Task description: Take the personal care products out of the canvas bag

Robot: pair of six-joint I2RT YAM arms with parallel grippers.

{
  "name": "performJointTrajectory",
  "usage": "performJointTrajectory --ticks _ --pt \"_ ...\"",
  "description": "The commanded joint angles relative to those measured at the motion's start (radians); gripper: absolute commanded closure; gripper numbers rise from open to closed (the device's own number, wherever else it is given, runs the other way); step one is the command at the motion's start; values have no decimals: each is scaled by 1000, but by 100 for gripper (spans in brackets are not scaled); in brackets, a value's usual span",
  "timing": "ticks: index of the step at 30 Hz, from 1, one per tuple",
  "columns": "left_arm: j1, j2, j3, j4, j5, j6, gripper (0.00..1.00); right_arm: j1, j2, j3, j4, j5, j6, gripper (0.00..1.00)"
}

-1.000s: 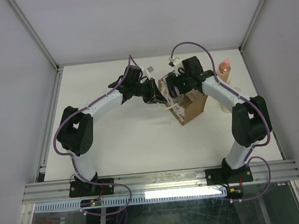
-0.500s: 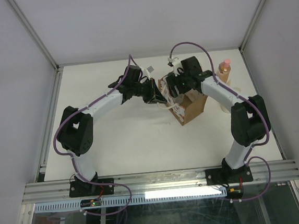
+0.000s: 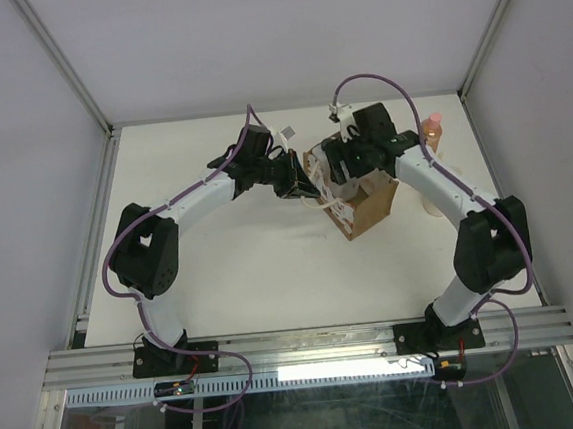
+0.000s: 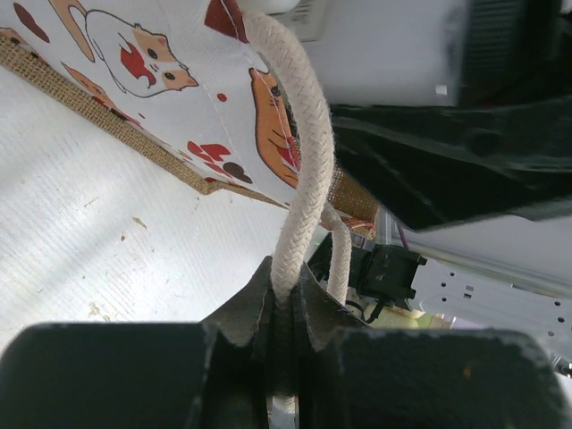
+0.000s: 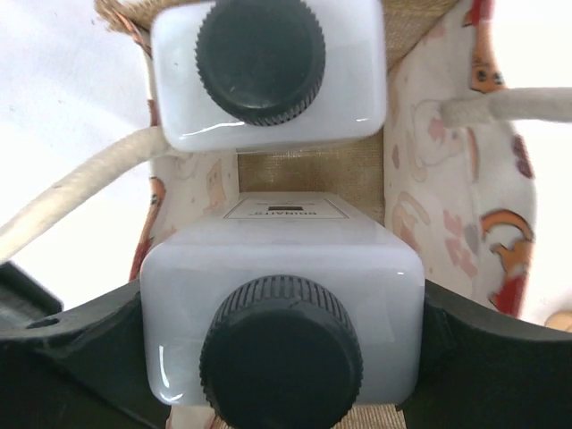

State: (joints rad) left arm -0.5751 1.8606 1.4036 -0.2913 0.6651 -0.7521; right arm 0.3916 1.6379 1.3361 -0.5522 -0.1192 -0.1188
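Clamping the cream rope handle (image 4: 304, 152) of the canvas bag (image 3: 371, 205), the left pincer (image 4: 284, 313) is fully closed, with the rope squeezed between its two dark fingers and running up from them to the bag's rim. The left wrist view shows the bag's printed side, white cloth with red and orange animal figures and a strip of brown weave along its edge, lying close above the white tabletop (image 3: 251, 268).

From above, the bag stands near the middle of the far half of the tabletop, between the two arms, with the right arm reaching down into its open mouth.

The right pincer (image 5: 281, 313) stands wide, one dark finger pressed against each side of the nearer white bottle (image 5: 277, 241), a squarish one with a ribbed dark cap, so it has hold of that bottle. The farther white bottle (image 5: 268, 107), of the same shape and cap, stands upright just beyond it inside the bag, against the brown back wall. The pale lining shows on both sides.

A peach-orange bottle (image 3: 431, 134) with a pink cap stands upright on the tabletop near the far right corner, outside the bag and partly hidden behind the right arm.
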Motion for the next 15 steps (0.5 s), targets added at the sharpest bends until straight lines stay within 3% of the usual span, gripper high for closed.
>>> performJointTrajectory --ticks 1,15 --pt "-3 -9 21 32 32 -9 100 1 -153 132 54 36 81 100" --pt "-3 -12 12 48 37 -7 100 -4 -378 248 -238 190 159 100"
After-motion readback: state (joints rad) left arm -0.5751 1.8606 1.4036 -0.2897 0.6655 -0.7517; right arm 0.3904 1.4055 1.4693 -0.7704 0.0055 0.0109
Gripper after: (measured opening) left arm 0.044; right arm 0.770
